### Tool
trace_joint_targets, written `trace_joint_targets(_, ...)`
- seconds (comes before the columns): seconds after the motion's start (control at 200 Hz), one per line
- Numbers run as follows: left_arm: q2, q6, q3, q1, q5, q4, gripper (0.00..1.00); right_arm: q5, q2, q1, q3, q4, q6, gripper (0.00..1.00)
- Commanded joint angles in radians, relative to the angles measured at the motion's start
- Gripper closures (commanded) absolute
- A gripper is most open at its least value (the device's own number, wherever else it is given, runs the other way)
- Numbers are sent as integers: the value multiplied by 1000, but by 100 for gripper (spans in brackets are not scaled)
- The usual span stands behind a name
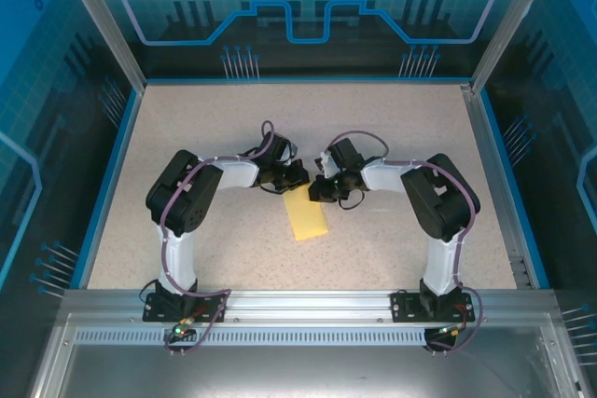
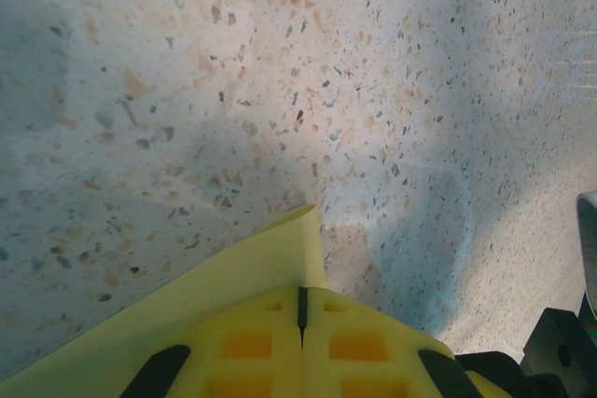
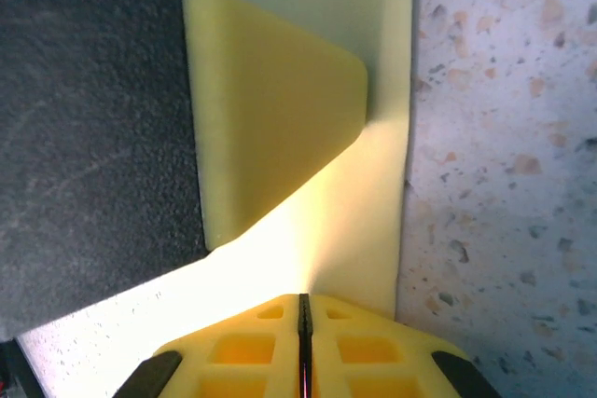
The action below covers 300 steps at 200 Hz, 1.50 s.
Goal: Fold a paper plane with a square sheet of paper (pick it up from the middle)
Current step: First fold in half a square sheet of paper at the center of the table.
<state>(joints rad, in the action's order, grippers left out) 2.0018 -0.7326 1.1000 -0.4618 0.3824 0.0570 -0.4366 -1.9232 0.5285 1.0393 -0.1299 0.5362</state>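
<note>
Top view first: the sheet of paper lies on the tabletop between the two arms. It reads as a narrow rectangle here, so already doubled over, not the full square. The left end effector and right end effector both sit at its far edge, close together.

Left wrist view: the left end effector is clenched, and the sheet runs right up to the seam with one corner curling off the tabletop. It looks pinched, though the contact itself is hard to see.

Right wrist view: the right end effector is clenched too, with the sheet feeding into its tips.

Handling-wise, I'd say this stuff is super light and floppy — it bends wherever it's unsupported and slides easily on the smooth tabletop. I'd pinch at an edge or crease, gently, since a hard tug would probably tear or crumple it.
</note>
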Motion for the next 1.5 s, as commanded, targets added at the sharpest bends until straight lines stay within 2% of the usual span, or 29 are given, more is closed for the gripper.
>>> trace_joint_targets(0.0,40,11,15,8,-46,-76,100,-60,33,-11,-71,-82,-50,90)
trace_joint_targets(0.3,54,1,16,8,-57,-85,100,-91,137,10,-180,-133,-73,90)
trace_joint_targets(0.66,55,2,19,8,-48,-86,100,-49,253,28,-317,-158,-42,90)
trace_joint_targets(0.84,49,4,29,8,-32,-86,100,-13,325,28,-291,-173,-44,90)
trace_joint_targets(0.97,27,5,40,3,-9,-86,100,32,370,26,-253,-102,-4,90)
trace_joint_targets(1.115,-21,-23,61,-1,49,-59,100,41,306,27,-218,3,51,90)
trace_joint_targets(1.296,-65,-17,102,-22,58,-77,99,4,176,47,-170,23,56,90)
trace_joint_targets(1.496,-52,-20,103,-54,59,-86,98,31,124,51,-173,15,77,90)
